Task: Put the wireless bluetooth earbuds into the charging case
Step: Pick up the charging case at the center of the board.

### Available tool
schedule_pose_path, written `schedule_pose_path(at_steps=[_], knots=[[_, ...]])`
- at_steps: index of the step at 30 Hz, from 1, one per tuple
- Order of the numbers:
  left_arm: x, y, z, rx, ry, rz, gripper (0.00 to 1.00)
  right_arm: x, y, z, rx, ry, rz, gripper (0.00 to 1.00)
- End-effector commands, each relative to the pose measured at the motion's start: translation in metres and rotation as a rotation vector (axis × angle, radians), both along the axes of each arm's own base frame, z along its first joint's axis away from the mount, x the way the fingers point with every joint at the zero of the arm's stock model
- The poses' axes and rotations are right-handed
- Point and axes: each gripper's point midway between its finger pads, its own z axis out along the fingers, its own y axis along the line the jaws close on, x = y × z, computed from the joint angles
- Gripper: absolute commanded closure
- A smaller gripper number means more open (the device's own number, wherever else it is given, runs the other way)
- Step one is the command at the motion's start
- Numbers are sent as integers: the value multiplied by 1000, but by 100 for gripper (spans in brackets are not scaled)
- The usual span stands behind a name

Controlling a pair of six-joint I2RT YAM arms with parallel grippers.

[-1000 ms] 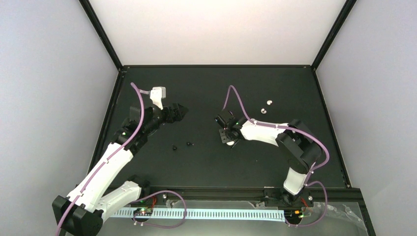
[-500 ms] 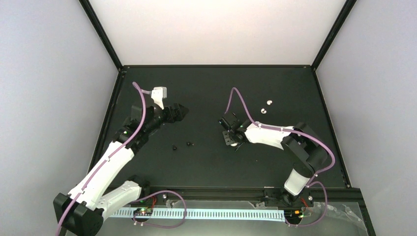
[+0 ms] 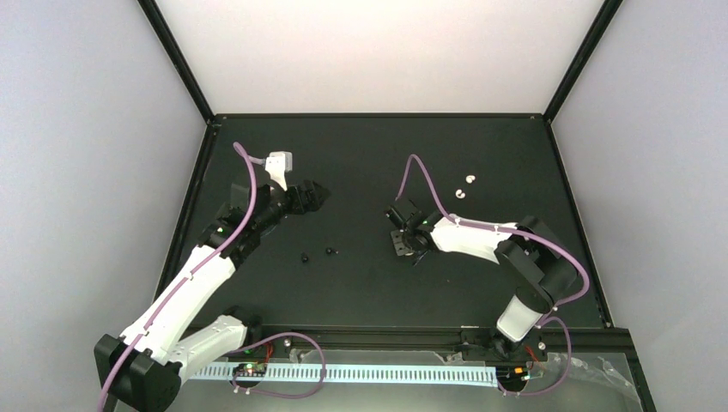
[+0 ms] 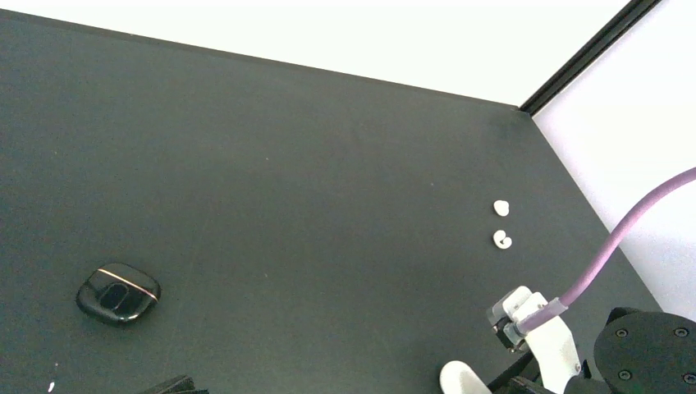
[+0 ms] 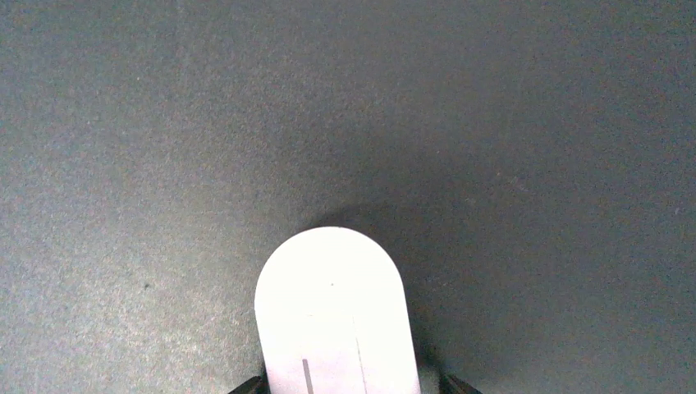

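Observation:
The charging case (image 5: 331, 304), a glossy white pill shape, stands on the black table between the jaws of my right gripper (image 5: 346, 386). The jaws are open, with a dark gap on the case's right side. From above, the right gripper (image 3: 402, 239) covers most of the case. The left wrist view shows the case's white end (image 4: 461, 379) beside the right wrist. Two tiny black earbuds (image 3: 305, 257) (image 3: 330, 251) lie on the table left of the right gripper. My left gripper (image 3: 310, 196) hangs open and empty, up and left of the earbuds.
A black earbud charging case lies on the table in the left wrist view. Two small white bits (image 3: 470, 178) (image 3: 460, 193) sit at the back right. A black frame rail (image 3: 378, 115) and white walls bound the table.
My right gripper's jaws have spread wider around the case, and that arm has shifted slightly right. The left arm has barely moved.

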Motion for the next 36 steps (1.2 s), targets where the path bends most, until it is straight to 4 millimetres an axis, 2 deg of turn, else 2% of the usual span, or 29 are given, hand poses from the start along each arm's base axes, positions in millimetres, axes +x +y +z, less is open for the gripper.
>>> schedule_pose_path(at_steps=[1,7,11,15,18,21,26,29,32,36], knots=[[0,-5,3,-6,-7,-16,1,-30,-16,-21,-48,117,25,46],[0,-5,2,-3,-7,-18,1,-28,-14,-22,-48,114,35,60],[1,-3,2,1,-8,-8,1,-22,-14,-14,-45,71,36,70],[0,-3,4,-12,-22,-6,1,-15,-13,7,-15,-8,55,75],[-5,-10,11,-48,-55,-50,1,-13,-10,33,26,-90,86,75],[-17,-29,16,-109,-56,-168,1,-15,-4,70,80,-207,138,75],[-47,-75,-3,-212,60,-433,1,-30,6,125,204,-367,213,74],[-60,-103,-11,-213,106,-532,1,-41,13,141,265,-414,258,74],[-68,-129,-12,-212,132,-615,1,-47,18,148,293,-433,287,74],[-67,-151,-15,-221,184,-685,2,-51,21,152,309,-439,306,74]])
